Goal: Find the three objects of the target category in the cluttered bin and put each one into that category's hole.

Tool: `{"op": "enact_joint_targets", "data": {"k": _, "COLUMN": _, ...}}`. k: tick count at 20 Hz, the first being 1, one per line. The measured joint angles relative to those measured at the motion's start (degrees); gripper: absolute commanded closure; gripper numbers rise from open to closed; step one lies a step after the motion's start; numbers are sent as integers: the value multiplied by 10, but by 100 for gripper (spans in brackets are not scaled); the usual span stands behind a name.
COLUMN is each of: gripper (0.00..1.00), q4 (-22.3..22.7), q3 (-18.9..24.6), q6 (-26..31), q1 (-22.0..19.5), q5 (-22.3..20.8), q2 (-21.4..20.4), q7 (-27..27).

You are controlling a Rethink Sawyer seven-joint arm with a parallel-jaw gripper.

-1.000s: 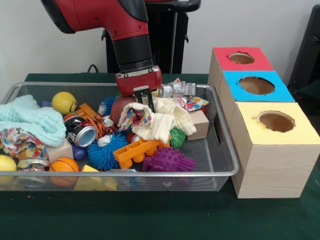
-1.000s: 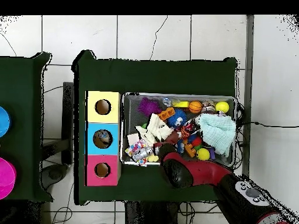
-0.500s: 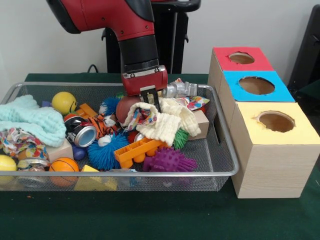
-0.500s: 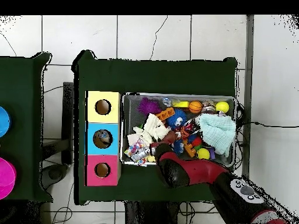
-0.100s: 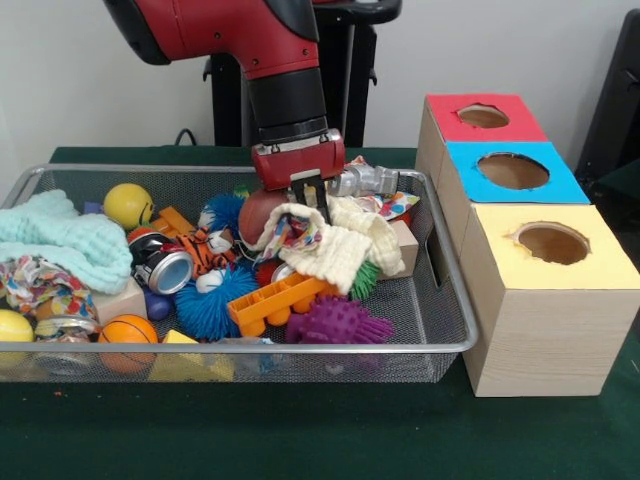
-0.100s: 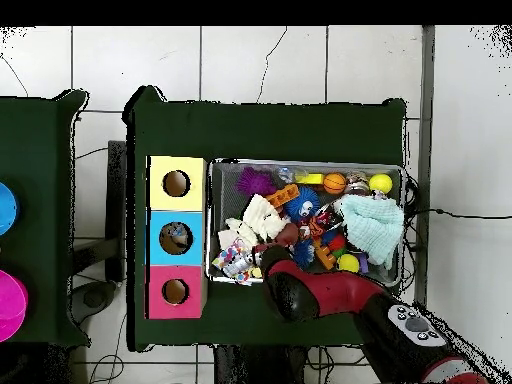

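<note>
Crowded in the silver wire-mesh bin (image 5: 452, 318) on the dark green table (image 5: 300, 440). Down at the bin's front rail, a purple spiky rubber ball (image 5: 338, 322), an orange plastic toy truck (image 5: 272, 302) and a blue spiky ball (image 5: 214, 300) packed side by side. Further left along that rail, a small orange basketball (image 5: 128, 332) and a yellow ball (image 5: 12, 327) pressed to the corner. Sprawled over the bin's left end, a pale mint knitted cloth (image 5: 62, 243), with a yellow ball (image 5: 128, 204) just behind it and a shiny metal can (image 5: 163, 268) lying on its side beside it. Against the bin's back rail, a silver metal pipe fitting (image 5: 362, 180).

Beside the bin's right end, a wooden box row (image 5: 545, 330) with three round holes: yellow-topped hole (image 5: 552, 242) nearest the front, blue-topped hole (image 5: 513, 170) in the middle, red-topped hole (image 5: 483, 116) at the back.

Over the middle of the bin, toward the back rail, the red and black gripper (image 5: 310, 195), pointing down at a tilt. Draped right beneath it, a cream knitted cloth (image 5: 335, 240) bunched with a multicoloured patterned rag (image 5: 288, 235), both resting on the clutter. Dark fingertips down in the folds, apparently pinched narrow on the cream cloth, though the fabric hides the contact. Tucked behind and left of the claw, a brown ball (image 5: 255, 212). From overhead, the arm covers the gripper; cream cloth (image 6: 262, 214) visible near the bin's box-side end.
</note>
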Motion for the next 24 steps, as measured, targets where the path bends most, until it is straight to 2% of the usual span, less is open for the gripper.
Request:
{"op": "enact_joint_targets", "data": {"k": 23, "gripper": 100, "q4": 5, "q3": -12, "q6": 0, "q1": 4, "q5": 2, "q2": -6, "q7": 0}}
{"op": "enact_joint_targets", "data": {"k": 24, "gripper": 0, "q4": 5, "q3": -14, "q6": 0, "q1": 4, "q5": 3, "q2": -6, "q7": 0}}
